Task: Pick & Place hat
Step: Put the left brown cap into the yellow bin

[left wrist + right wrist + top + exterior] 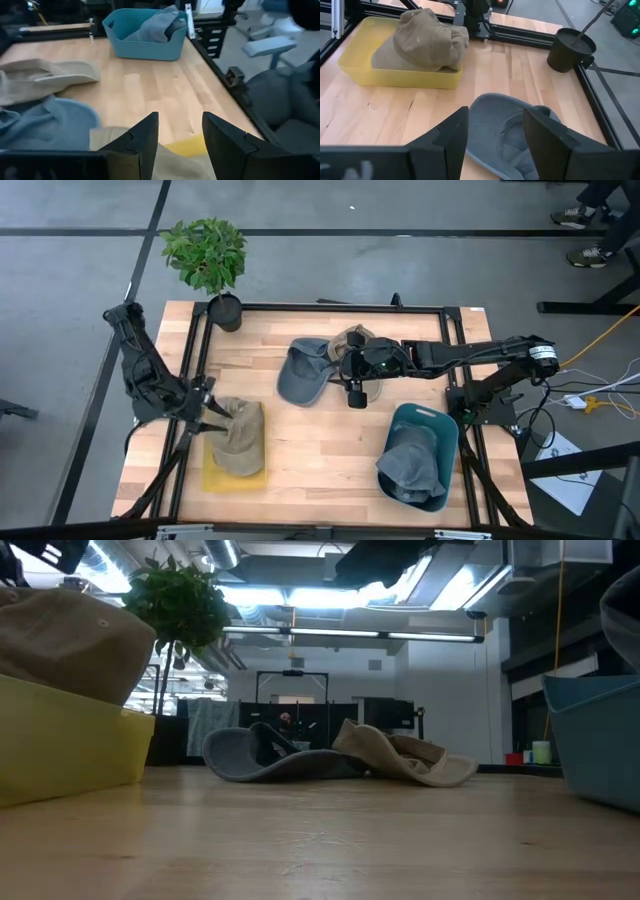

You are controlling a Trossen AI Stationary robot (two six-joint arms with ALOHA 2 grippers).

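So the potted plant [205, 252] sat at the far corner of the wooden table [320, 470], well beyond the left gripper [215, 418]. A yellow cable [600, 340] ran over the floor, way out past the right gripper [355, 395], and somebody's shoes [575, 218] showed farther back on that side.

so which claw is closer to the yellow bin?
Left. The left claw sits at the yellow bin's edge, open by the tan hat inside; the right claw hovers mid-table over the loose hats.
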